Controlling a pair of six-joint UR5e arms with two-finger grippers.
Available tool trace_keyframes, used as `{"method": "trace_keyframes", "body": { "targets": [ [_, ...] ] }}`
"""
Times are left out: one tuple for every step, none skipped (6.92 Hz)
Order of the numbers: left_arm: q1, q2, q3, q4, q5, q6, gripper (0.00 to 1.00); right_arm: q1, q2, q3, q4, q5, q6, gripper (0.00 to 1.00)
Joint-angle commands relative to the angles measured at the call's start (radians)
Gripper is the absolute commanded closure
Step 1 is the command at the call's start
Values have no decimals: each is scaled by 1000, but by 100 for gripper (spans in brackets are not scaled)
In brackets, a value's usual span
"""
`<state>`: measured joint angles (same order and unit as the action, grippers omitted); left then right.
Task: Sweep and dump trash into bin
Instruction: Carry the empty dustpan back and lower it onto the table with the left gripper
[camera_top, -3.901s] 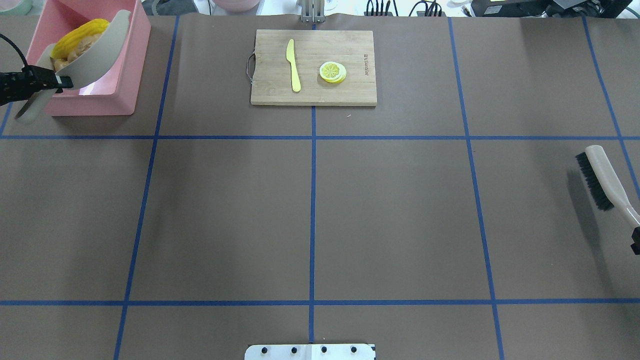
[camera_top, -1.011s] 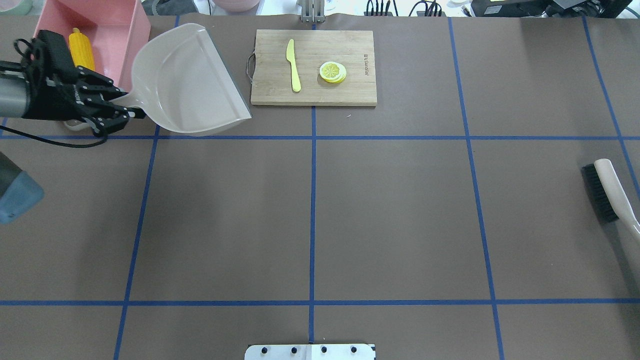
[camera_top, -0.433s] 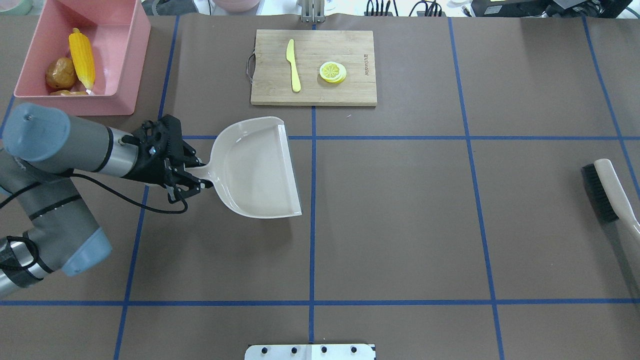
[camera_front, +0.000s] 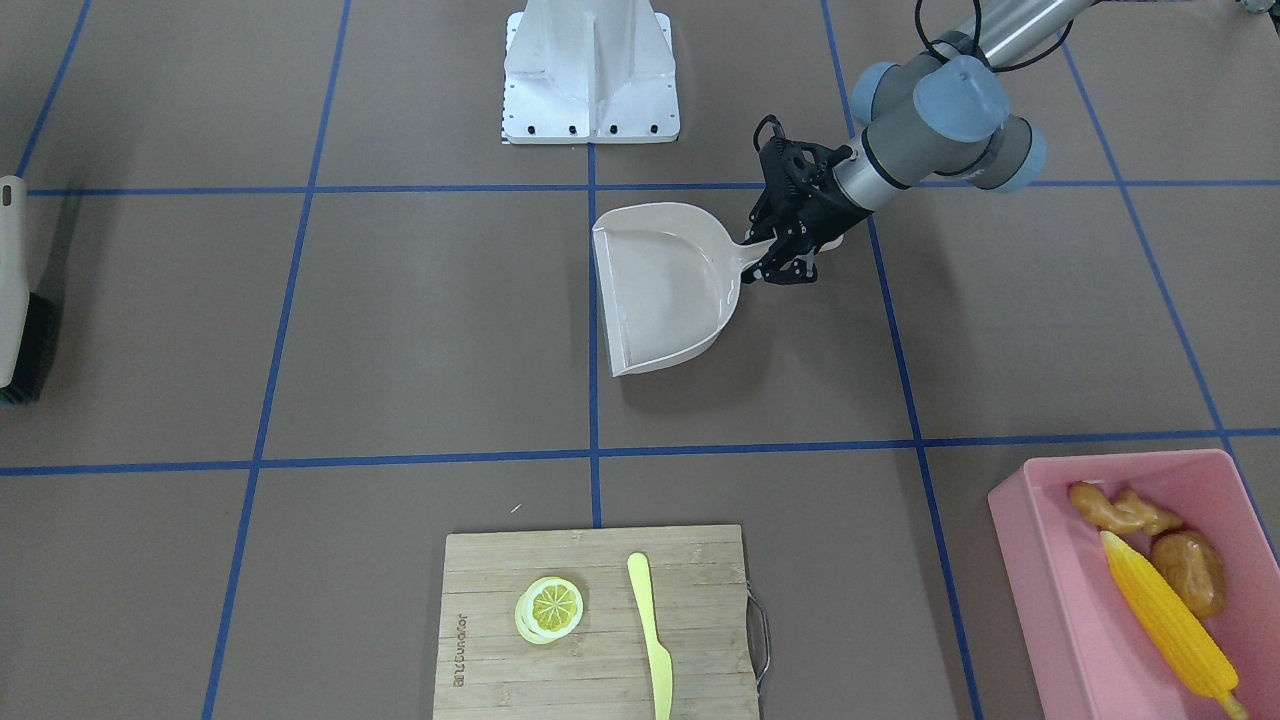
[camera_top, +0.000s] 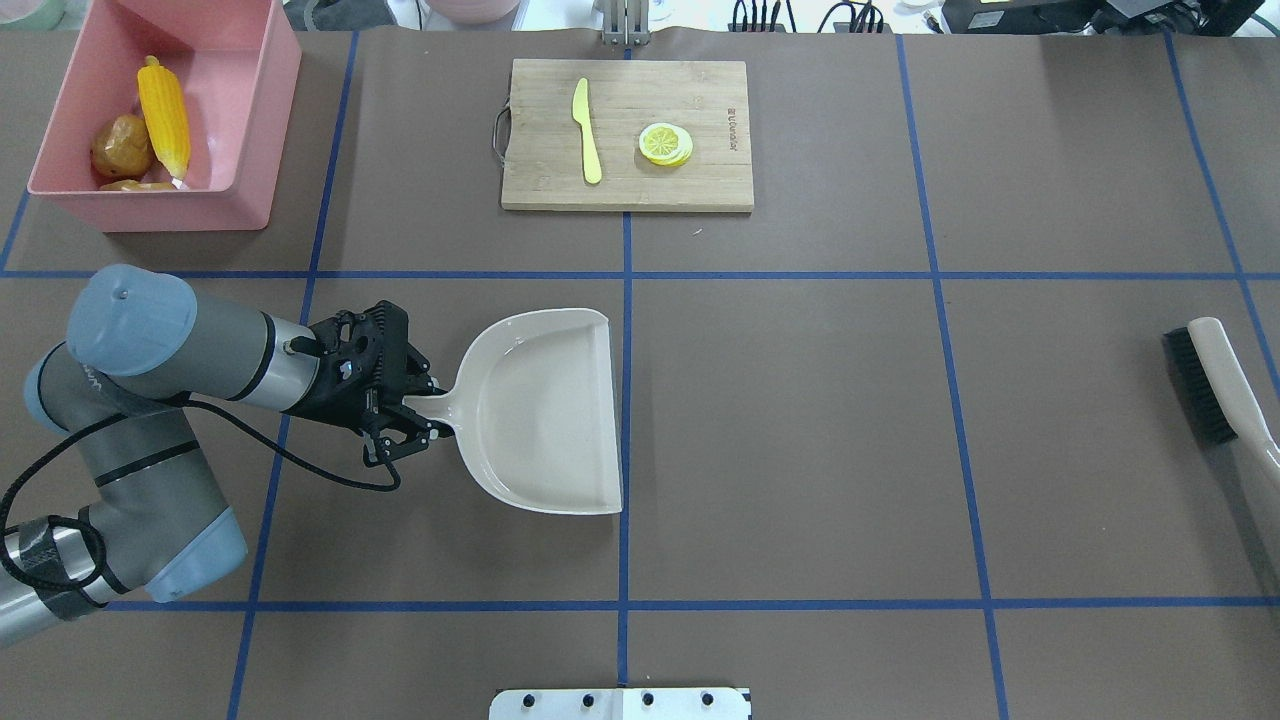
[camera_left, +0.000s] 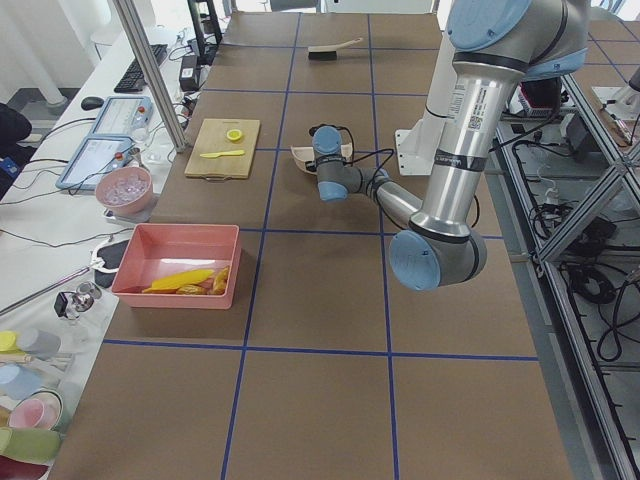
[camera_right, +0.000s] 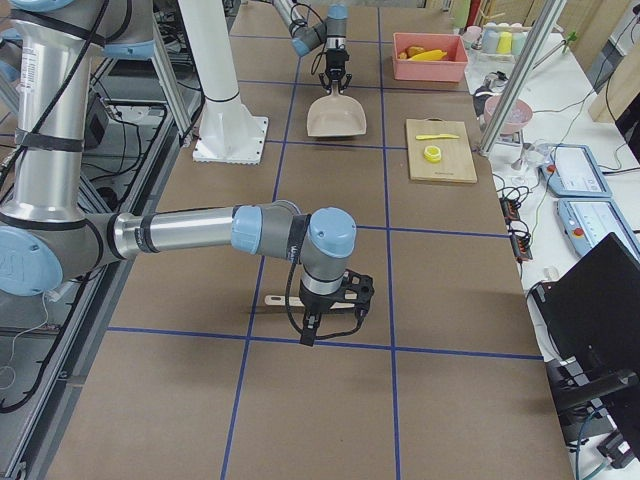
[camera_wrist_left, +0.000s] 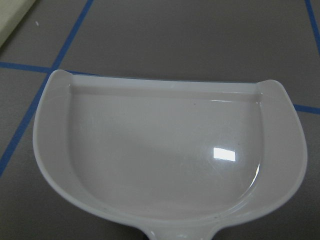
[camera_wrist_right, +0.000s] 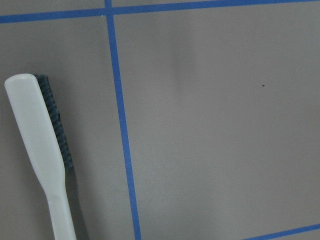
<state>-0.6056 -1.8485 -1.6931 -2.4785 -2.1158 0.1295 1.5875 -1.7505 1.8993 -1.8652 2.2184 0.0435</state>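
Since the frame a moment back, the dustpan (camera_top: 545, 410) has come off the far blue tape line and closer to the robot's side. It's now just left of the centre line with its mouth facing right. It's empty and glossy inside in the left wrist view, which cuts the handle off at the bottom edge. The left gripper (camera_top: 428, 412) is clamped on that thin handle, fingers closed around it. Can't tell whether the pan's lip actually touches the table (camera_top: 800, 450) or hangs just above it.

Over at the right edge, the brush (camera_top: 1222, 370) has its bristles toward the middle. Its handle runs out of the overhead picture, so the grip end is cut off there. The right gripper (camera_right: 330, 303) only shows up in the right side view, over the brush handle. From that angle I can't tell if it's open or closed on it.

Farther out, the cutting board (camera_top: 700, 185) carries the yellow knife (camera_top: 587, 130) and the lemon slice (camera_top: 665, 143), apart from each other.

Far left corner: the bin (camera_top: 150, 210) holds all the trash. The corn cob (camera_top: 165, 118) lies lengthwise with the potato (camera_top: 121, 147) just beside it. The ginger root (camera_front: 1115, 510) is mostly hidden behind the bin's near wall from overhead, but the front view shows it whole, by the corn's end. The bin's far edge is cut off at the top of the overhead picture.
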Motion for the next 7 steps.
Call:
{"method": "trace_keyframes", "body": {
  "targets": [
    [-5,32,1,-3,10,243,100,2,-1,15,3,6,21,0],
    [-3,38,9,1,10,243,100,0,-3,30,3,3,19,0],
    [-2,40,16,9,8,237,100,0,-10,3,1,18,19,0],
    [0,40,21,9,4,176,100,0,-11,-3,4,53,22,0],
    [0,40,16,9,-3,76,100,0,-7,18,4,104,19,0],
    [0,34,16,22,-4,50,100,0,-1,17,4,103,19,0],
    [-2,29,10,50,-3,15,100,0,5,26,6,98,19,0]
  ]
}}
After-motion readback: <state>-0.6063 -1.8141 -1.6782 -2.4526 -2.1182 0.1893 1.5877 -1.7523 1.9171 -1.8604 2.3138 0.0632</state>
